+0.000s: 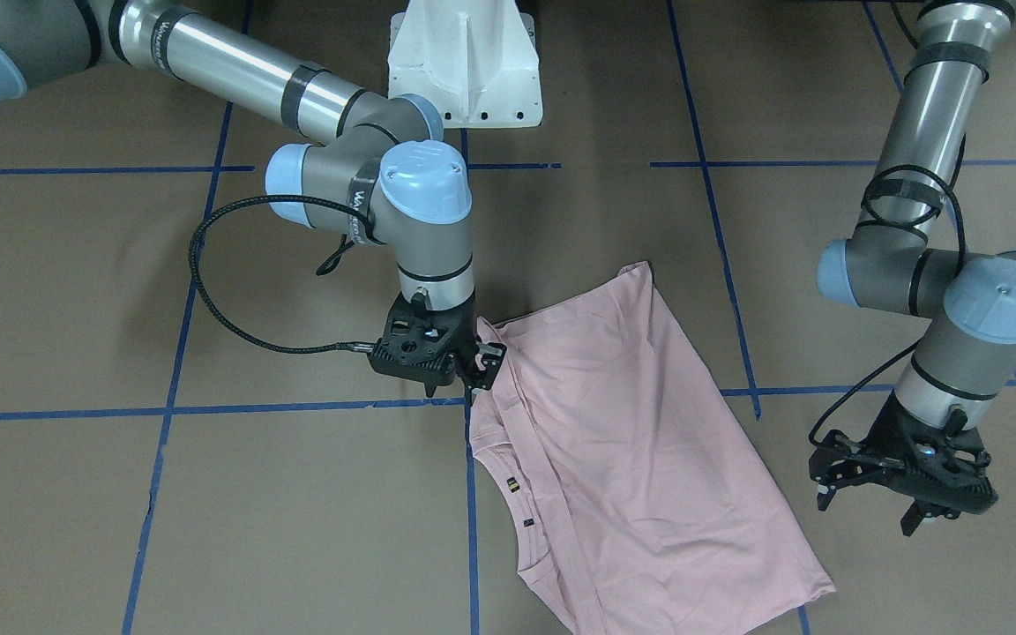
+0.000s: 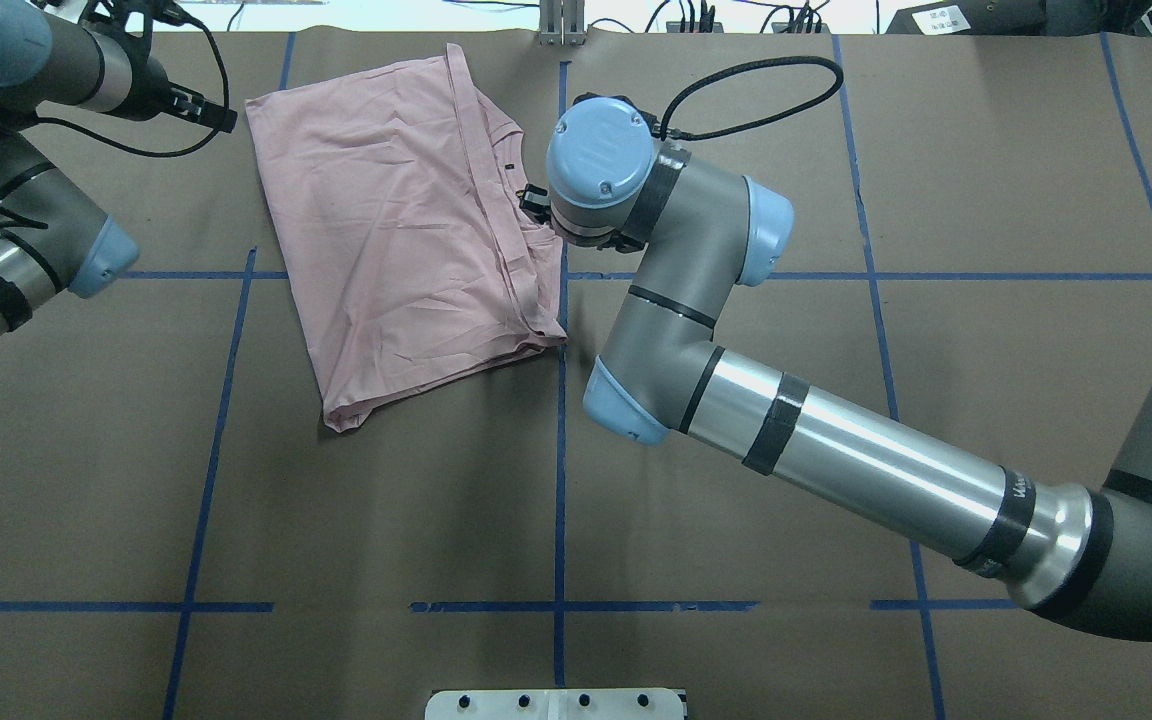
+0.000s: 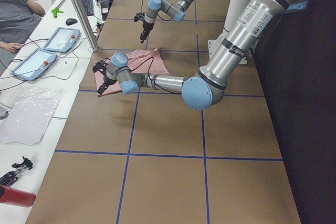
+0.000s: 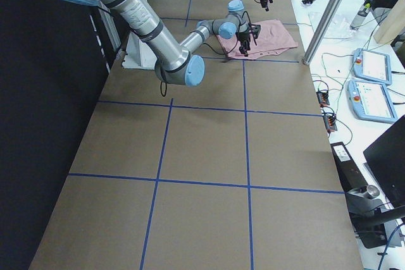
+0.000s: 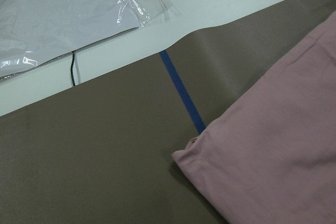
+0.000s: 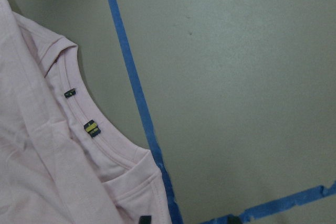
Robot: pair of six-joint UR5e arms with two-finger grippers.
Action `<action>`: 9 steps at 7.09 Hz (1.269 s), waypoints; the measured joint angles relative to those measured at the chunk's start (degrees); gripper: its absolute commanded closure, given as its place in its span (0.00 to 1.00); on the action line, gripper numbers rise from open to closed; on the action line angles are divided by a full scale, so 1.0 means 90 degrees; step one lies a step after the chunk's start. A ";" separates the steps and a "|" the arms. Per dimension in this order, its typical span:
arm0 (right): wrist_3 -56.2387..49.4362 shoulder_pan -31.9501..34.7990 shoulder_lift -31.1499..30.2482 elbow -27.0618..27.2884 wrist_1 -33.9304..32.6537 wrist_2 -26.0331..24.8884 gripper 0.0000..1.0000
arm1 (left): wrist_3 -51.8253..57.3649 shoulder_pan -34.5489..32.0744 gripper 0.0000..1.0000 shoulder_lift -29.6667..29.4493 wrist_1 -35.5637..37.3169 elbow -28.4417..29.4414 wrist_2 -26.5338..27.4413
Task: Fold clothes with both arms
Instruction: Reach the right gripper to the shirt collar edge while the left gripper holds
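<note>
Creased pink T-shirt (image 1: 640, 414), ribbed curved collar (image 6: 79, 109)

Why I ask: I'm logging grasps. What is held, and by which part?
The right gripper is part open above the shirt's shoulder edge beside the collar, holding nothing. The left gripper is open, off the shirt, holding nothing.

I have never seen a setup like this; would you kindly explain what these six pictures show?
This two-armed robot works at a brown table marked with blue tape lines. Four pictures come from fixed cameras: opposite, above-behind, and each table end; two from the wrists. A pink T-shirt lies folded over. The right hand is above its edge near the collar, part open and holding nothing. The left hand hangs open beside it, empty.
</note>
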 measured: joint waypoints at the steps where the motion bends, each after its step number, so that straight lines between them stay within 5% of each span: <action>1: 0.0021 -0.0135 0.0147 -0.0235 0.0001 -0.0201 0.44 | -0.0004 0.0007 0.00 0.0005 -0.0009 -0.0003 0.0001; 5: -0.0002 -0.0488 0.0408 -0.0731 -0.0007 -0.0805 0.58 | -0.0005 0.0021 0.00 0.0036 -0.0045 -0.0045 0.0012; 9: -0.0134 -0.0627 0.0403 -0.0832 -0.0023 -0.0934 0.60 | -0.0085 0.0026 0.00 0.0100 -0.0048 -0.0140 0.0018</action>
